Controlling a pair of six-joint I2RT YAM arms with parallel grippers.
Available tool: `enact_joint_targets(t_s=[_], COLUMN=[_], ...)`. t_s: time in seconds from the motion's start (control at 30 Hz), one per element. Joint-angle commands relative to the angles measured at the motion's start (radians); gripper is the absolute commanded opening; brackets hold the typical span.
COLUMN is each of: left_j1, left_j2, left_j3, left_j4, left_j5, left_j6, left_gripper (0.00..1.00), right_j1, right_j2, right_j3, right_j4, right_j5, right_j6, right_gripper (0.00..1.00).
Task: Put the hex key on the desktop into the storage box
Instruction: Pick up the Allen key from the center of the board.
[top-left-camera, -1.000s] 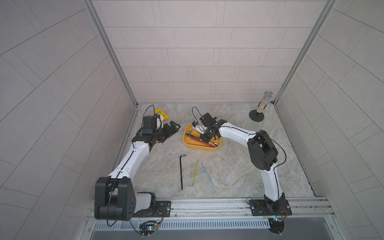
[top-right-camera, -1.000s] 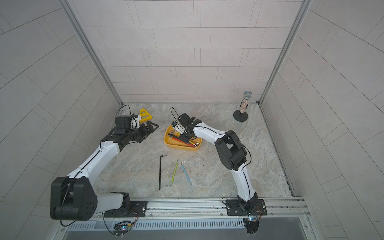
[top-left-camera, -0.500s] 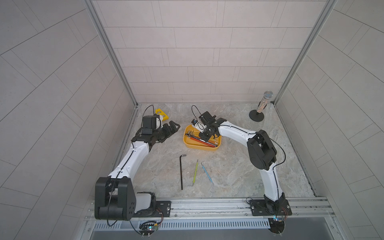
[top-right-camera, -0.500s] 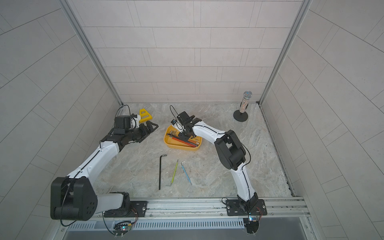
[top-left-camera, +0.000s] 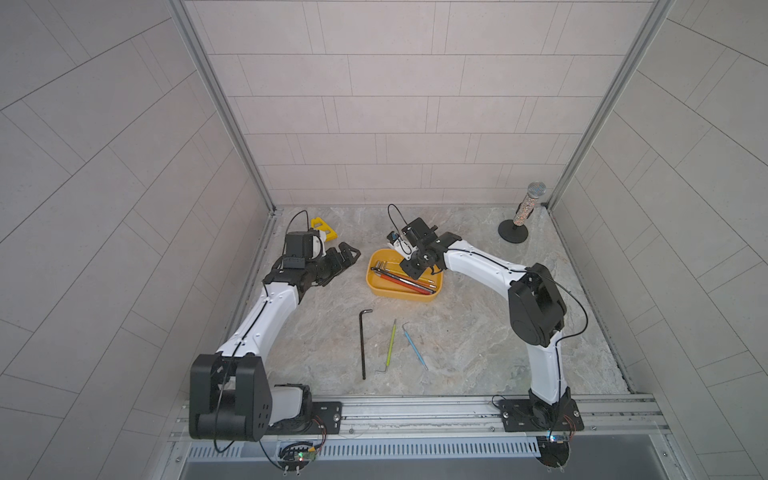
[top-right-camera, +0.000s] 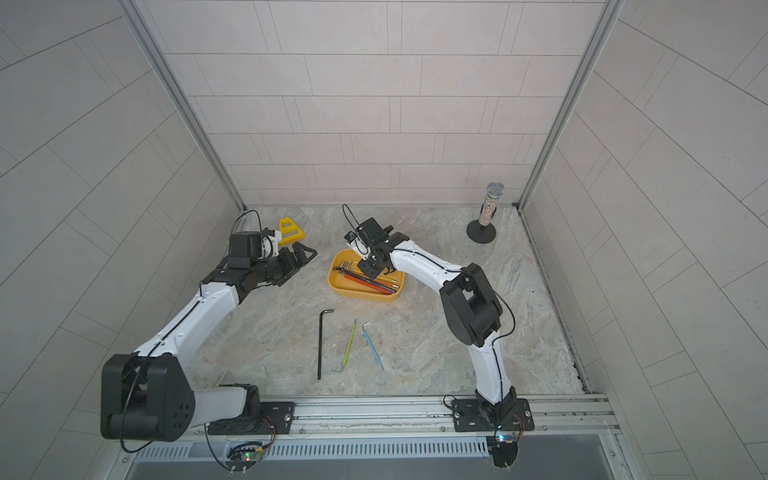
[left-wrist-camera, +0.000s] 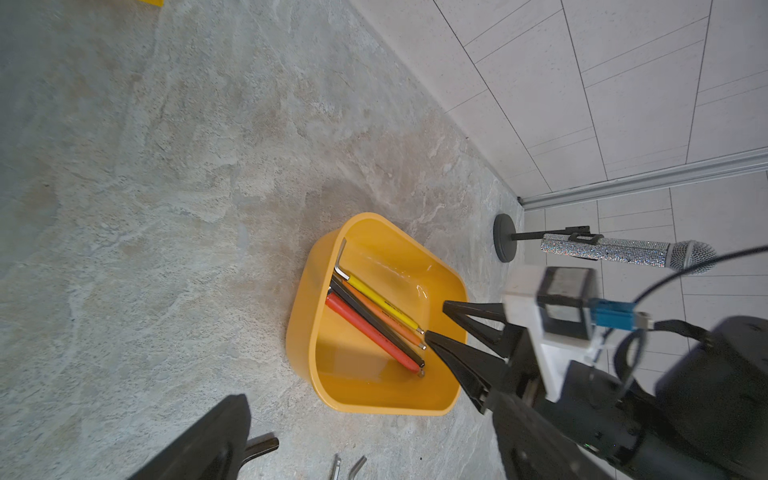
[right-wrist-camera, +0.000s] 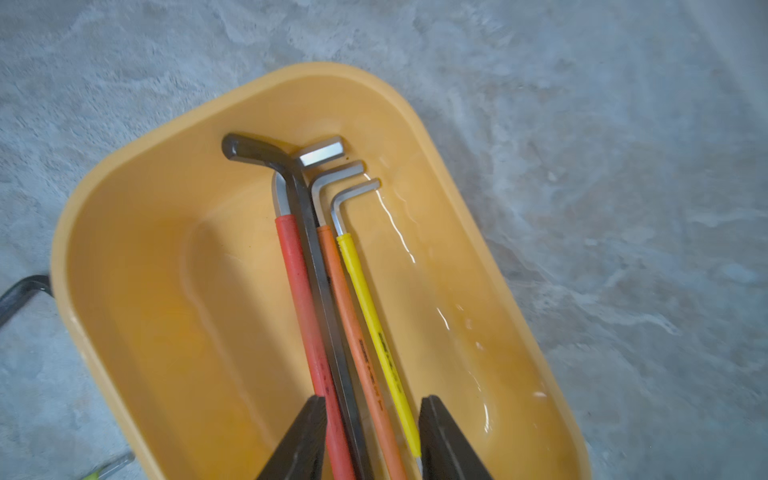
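Note:
The yellow-orange storage box (top-left-camera: 376, 286) (top-right-camera: 337, 284) (right-wrist-camera: 124, 166) stands mid-desktop (top-left-camera: 478, 332). In it lie red (right-wrist-camera: 299, 291), black (right-wrist-camera: 320, 270), orange (right-wrist-camera: 345, 299) and yellow (right-wrist-camera: 370, 299) hex keys. My right gripper (top-left-camera: 419, 272) (top-right-camera: 378, 272) (right-wrist-camera: 372, 399) hovers over the box's right end, open, jaws astride the loose keys. On the desktop nearer the front lie a long black hex key (top-left-camera: 363, 345) (top-right-camera: 320, 345), a yellow-green one (top-left-camera: 390, 347) and a blue one (top-left-camera: 414, 347). My left gripper (top-left-camera: 347, 257) (top-right-camera: 305, 255) rests left of the box, open and empty.
A small yellow triangular bracket (top-left-camera: 323, 226) sits at the back left behind my left wrist. A glittery microphone on a black round stand (top-left-camera: 519, 216) (left-wrist-camera: 623, 251) occupies the back right corner. Tiled walls close three sides; a metal rail (top-left-camera: 415, 409) runs along the front.
My right jaws have gone from shut to apart over the box and lifted slightly, leaving the keys lying loose in it. The left arm has not moved.

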Motion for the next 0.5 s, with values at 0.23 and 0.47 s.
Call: enact_joint_targets(t_s=[0.23,0.47], left_j1=[0.003,0.004], left_j2=[-0.031,-0.067], left_j3=[-0.016,-0.020], left_j4=[-0.006,-0.059], left_j5=[-0.023,-0.056], left_j6=[0.021,0.055], left_gripper=[0.99,0.99], right_j1=[-0.003,-0.003], right_j2=[-0.307,-0.488], right_j3=[-0.230,-0.407], right_j4=[0.059,0.085], right_j5=[0.052,0.038], right_j6=[0.176,0.266], right_gripper=[0.65,0.74])
